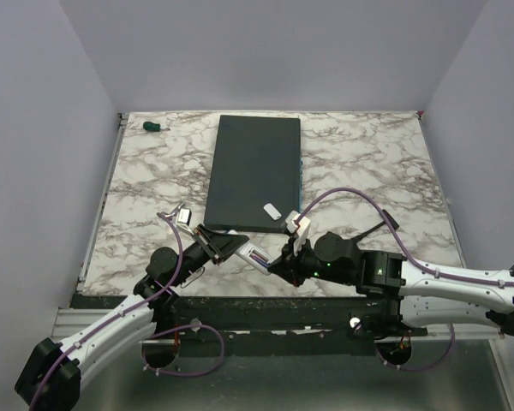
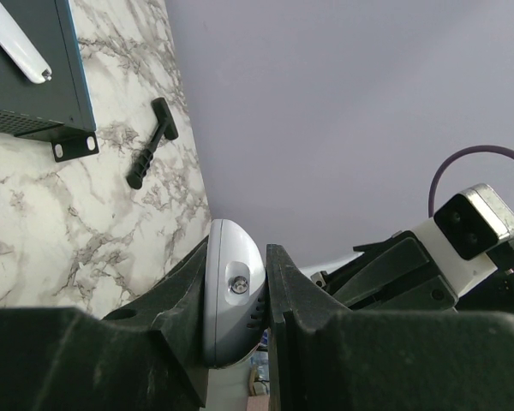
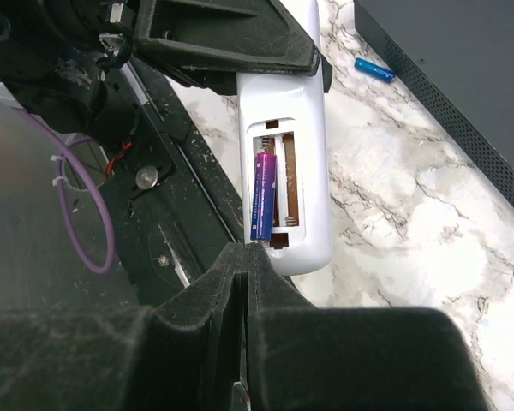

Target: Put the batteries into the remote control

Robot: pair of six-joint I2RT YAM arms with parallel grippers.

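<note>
**A:** Where's the remote (image 3: 301,103)?

**B:** Held up over the table's near edge, between the two arms, back side up. It's a white glossy plastic oblong with rounded corners. The left gripper (image 2: 236,291) is clamped across one end of it. From the left wrist camera that end looks silver-grey and domed, with one small screw head.

**A:** Batteries?

**B:** The purple-blue battery (image 3: 264,195) is a thin shiny cylinder. It lies lengthwise in the recessed battery bay (image 3: 289,184), in the left slot as the right wrist camera sees it. The slot beside it shows a brown floor. The blue battery (image 3: 374,69) lies flat on the marble near the slab's edge, well apart from the remote.

**A:** Right side?

**B:** The right gripper (image 3: 244,257) has its pads pressed together with nothing between them. The tips sit right at the near end of the purple-blue battery. Can't tell if they touch it.

**A:** Surroundings?

**B:** The table (image 1: 154,197) is smooth and marble-patterned, white with grey-brown veins.
- A matte dark grey rectangular slab (image 1: 255,163) sits mid-table, with a small white cover piece (image 1: 272,210) on its near corner.
- A black T-shaped tool (image 2: 150,144) lies on the marble beside the slab.
- A green-handled screwdriver (image 1: 154,126) is at the far left corner.
- Plain pale lilac walls (image 1: 60,128) close in three sides.
</note>
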